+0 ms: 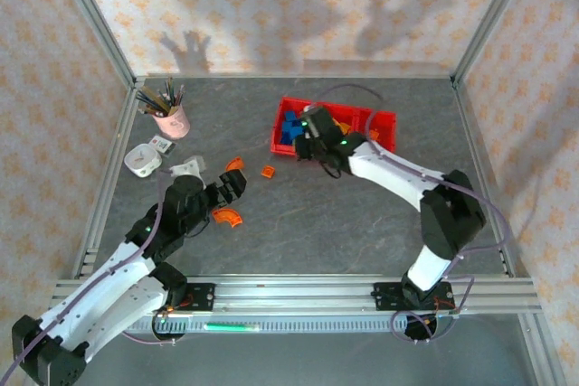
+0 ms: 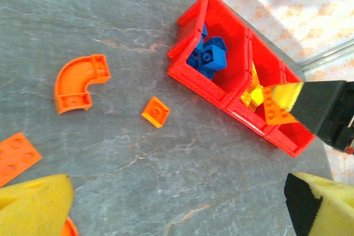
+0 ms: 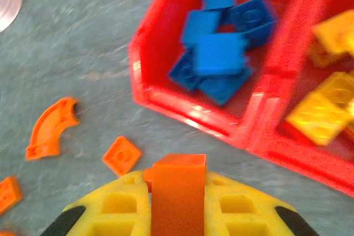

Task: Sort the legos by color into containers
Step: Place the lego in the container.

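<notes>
Right wrist view, right gripper clamped on orange block; red containers just beyond it

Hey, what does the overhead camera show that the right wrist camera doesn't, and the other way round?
The overhead view adds the pencils in the pink cup at the far left and both whole arms, including the left gripper. The right wrist view adds the orange block clamped in the right gripper. Both share the red bins, the blue blocks piled in the end bin, and, on the table beside that bin, the orange arch and the small orange square plate.
</notes>
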Action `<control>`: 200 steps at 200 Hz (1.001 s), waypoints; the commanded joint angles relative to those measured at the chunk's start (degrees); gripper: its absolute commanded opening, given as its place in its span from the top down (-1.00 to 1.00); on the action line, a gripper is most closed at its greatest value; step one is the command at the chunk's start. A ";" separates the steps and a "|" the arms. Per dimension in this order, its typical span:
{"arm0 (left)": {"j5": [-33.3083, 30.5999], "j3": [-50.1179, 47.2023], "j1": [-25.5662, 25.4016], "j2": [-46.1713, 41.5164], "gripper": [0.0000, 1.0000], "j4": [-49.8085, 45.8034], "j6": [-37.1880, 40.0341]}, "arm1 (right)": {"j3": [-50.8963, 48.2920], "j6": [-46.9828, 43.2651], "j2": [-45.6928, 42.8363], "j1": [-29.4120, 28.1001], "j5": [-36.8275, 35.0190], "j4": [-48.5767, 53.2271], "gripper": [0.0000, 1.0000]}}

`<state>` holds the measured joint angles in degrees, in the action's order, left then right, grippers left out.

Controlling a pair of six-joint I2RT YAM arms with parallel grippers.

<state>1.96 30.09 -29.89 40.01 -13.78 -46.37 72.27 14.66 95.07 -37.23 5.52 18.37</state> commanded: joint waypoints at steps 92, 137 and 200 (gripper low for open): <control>4.93 6.72 -6.32 19.64 -0.98 21.17 2.14 | 3.23 1.57 4.33 22.40 -10.07 1.41 0.70; 5.47 8.38 -6.49 24.22 -0.98 23.27 2.77 | 7.87 0.44 11.61 25.81 -7.98 -0.01 0.60; 5.92 9.30 -6.53 25.99 -0.98 23.54 3.43 | 7.79 -0.06 12.53 26.10 -2.93 -1.54 0.25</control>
<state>7.18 37.71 -36.01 66.04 7.66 -44.45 78.78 15.16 108.73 -11.09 0.45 17.93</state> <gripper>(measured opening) 0.992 0.340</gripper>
